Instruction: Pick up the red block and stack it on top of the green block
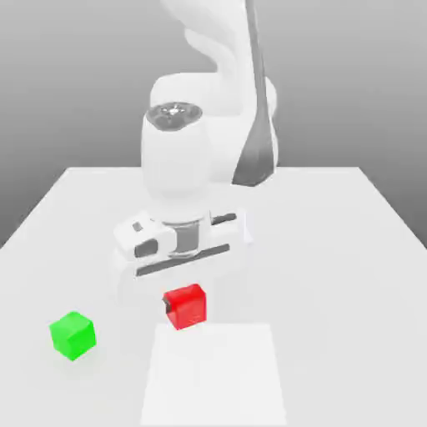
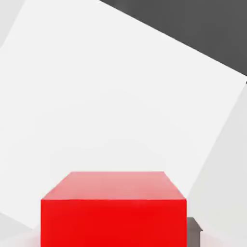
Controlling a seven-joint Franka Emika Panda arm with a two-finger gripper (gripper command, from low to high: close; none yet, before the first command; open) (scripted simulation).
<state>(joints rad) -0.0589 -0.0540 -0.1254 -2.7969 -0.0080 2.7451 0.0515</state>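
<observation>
tool (image 1: 185,293): clamped on red block (image 1: 185,307), lifted off table (image 1: 350,250) | green block (image 1: 72,335): apart, toward exterior view's left

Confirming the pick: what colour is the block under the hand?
Bright red block; clearest in hand view.

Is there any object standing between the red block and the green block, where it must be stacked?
No, nothing visible stands in the way. The red block sits under the tool, and the green block lies apart from it toward the exterior view's left. Between them is just bare white table.
</observation>
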